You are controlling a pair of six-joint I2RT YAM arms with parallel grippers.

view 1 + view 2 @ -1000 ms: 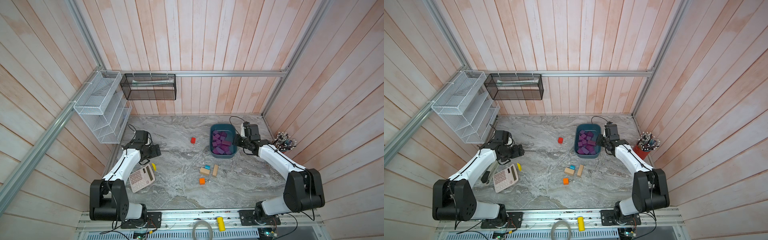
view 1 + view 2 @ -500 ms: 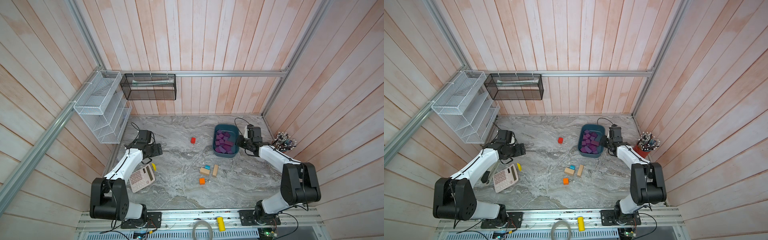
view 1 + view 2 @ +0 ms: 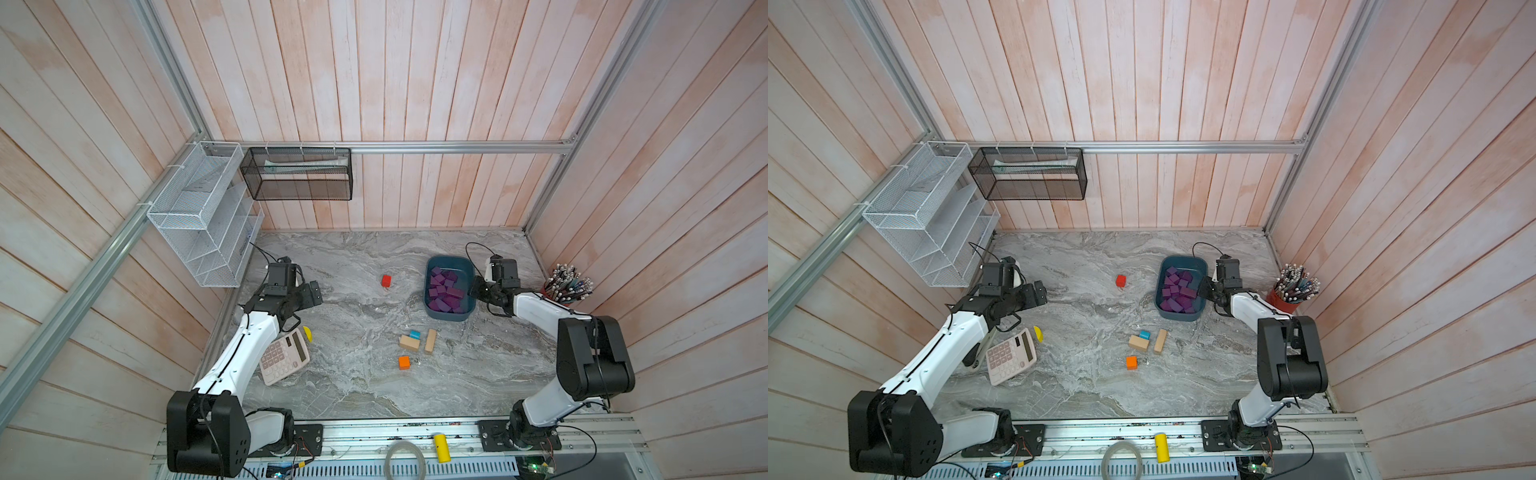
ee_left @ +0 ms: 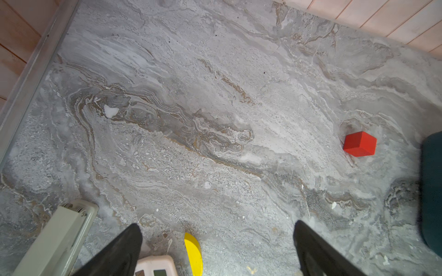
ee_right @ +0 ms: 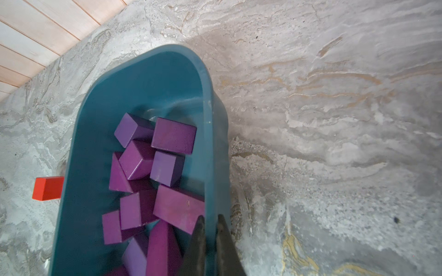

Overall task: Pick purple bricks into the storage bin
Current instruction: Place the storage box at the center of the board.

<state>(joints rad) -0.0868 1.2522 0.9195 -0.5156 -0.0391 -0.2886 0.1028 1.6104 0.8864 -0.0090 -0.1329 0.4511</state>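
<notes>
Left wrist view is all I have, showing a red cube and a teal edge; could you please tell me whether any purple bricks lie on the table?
Observer: I see none there; the purple bricks all lie in the storage bin.
Operator: Thank you; what is the right gripper doing?
Observer: The right gripper is shut on the bin's wall, straddling its rim.
Operator: What is loose elsewhere?
Observer: Two tan blocks, a blue cube and an orange cube lie nearer the robot than the bin.

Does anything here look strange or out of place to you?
Yes: the right end effector grips the storage bin by its wall, one finger inside, one outside, not a brick. The purple bricks lie jumbled inside it.
</notes>
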